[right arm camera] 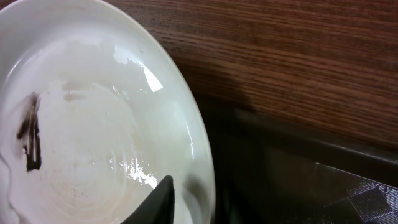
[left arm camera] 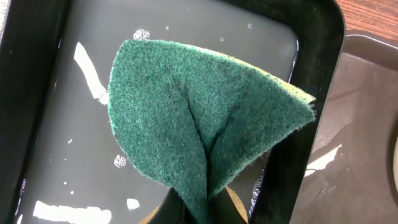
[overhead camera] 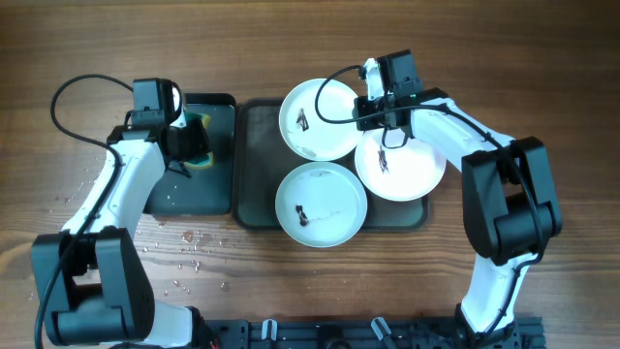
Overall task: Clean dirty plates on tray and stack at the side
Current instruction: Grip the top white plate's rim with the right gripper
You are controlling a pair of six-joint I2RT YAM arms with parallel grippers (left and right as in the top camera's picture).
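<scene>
1. The large brown-grey rectangular tray (overhead camera: 254,165) lay in the middle of the wooden desk (overhead camera: 542,58). The smaller black tray (overhead camera: 189,194) with shallow water stood just beside its left edge.
2. The first round white shallow plate (overhead camera: 315,121) overlapped the big tray's far edge, the second plate (overhead camera: 407,170) its right edge, and the third plate (overhead camera: 321,204) its near edge. Each showed a small dark smudge.
3. The left jaws were closed on a folded green scouring sponge (left arm camera: 205,112), above the black tray's middle.
4. The right jaws were at the right rim of the first plate (right arm camera: 93,143). One dark finger (right arm camera: 163,199) was over its inside. I could not tell whether the jaws gripped it.
</scene>
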